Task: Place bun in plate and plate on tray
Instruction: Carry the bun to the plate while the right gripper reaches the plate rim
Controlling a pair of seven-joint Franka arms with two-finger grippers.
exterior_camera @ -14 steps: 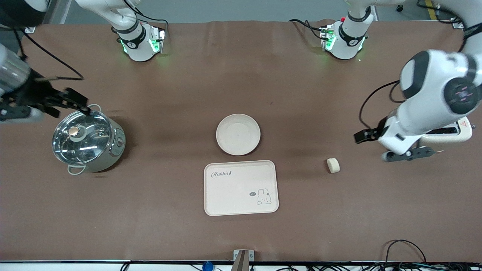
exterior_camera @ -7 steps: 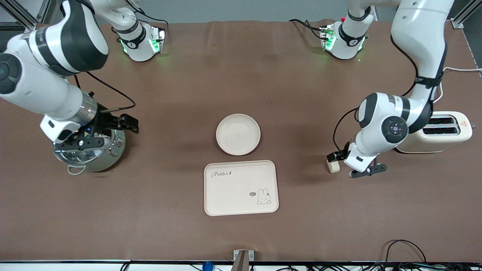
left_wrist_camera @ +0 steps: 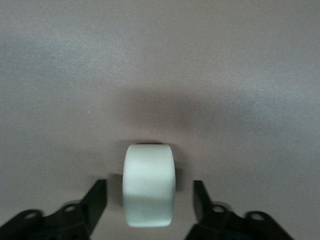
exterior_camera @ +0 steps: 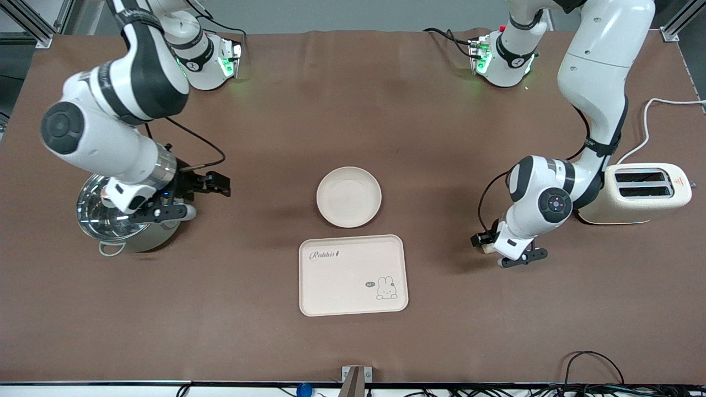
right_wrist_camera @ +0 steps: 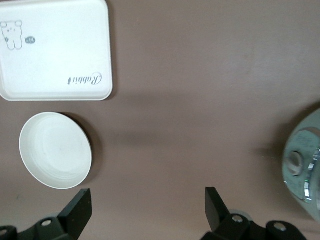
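Observation:
The bun (left_wrist_camera: 149,185) lies on the brown table toward the left arm's end, level with the tray. My left gripper (exterior_camera: 482,241) is low over it and open, with a finger (left_wrist_camera: 97,200) on each side and a gap to the bun on both; it covers most of the bun in the front view. The round cream plate (exterior_camera: 348,197) sits mid-table, empty. The Rabbit tray (exterior_camera: 353,274) lies just nearer the front camera than the plate, empty. My right gripper (exterior_camera: 218,184) is open and empty, over the table between the pot and the plate. The right wrist view shows plate (right_wrist_camera: 55,150) and tray (right_wrist_camera: 55,47).
A steel pot with a glass lid (exterior_camera: 127,229) stands toward the right arm's end, partly under the right wrist. A cream toaster (exterior_camera: 645,193) with its cord stands at the left arm's end, beside the left arm's elbow.
The left gripper came from beside the toaster down onto the bun and now straddles it. The right gripper moved from over the pot toward the plate.

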